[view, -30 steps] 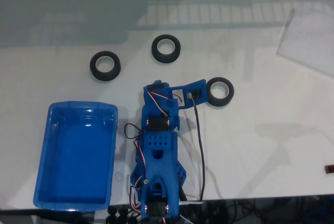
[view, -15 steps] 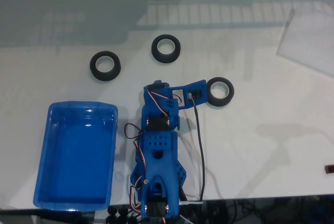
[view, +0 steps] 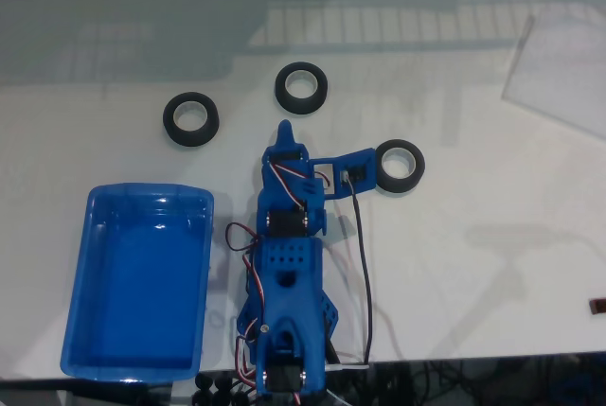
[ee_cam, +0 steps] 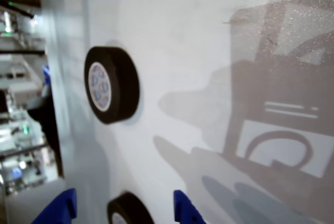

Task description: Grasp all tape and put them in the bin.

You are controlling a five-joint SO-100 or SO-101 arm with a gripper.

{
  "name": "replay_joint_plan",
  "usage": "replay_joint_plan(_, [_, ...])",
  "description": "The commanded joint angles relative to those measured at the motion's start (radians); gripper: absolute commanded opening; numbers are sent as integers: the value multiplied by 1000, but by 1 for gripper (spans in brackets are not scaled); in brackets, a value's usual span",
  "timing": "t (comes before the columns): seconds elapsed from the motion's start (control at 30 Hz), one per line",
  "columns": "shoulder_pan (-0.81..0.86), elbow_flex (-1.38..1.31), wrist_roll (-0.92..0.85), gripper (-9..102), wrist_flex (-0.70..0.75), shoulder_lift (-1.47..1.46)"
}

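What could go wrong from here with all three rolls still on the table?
1. The end effector is open with the nearest tape roll still ahead of its tips; an off-centre close may squirt it away.
2. The arm's side bracket sits right against the right roll; swinging could knock it further off.
3. The bin lies at the arm's other side, so a weak grip may drop short of it.

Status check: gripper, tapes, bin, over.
Gripper open, empty, above the table. Three tape rolls on the table, nearest just ahead. Bin empty. Path clear.
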Motion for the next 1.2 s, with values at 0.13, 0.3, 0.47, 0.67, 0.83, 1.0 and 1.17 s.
replay_joint_plan(0.13, [23,-201,31,24,-52,-230])
replay_joint_plan(0.3, [25,-408,34,25,-52,-529])
replay_joint_plan(0.47, [29,-620,44,25,-54,-856])
replay_joint_plan(0.67, [55,-864,54,25,-61,-1215])
replay_joint_plan(0.83, [83,-1040,51,25,-83,-1470])
replay_joint_plan(1.0, [94,-1224,46,24,-46,-1692])
replay_joint_plan(1.17, [94,-1405,43,24,54,-1865])
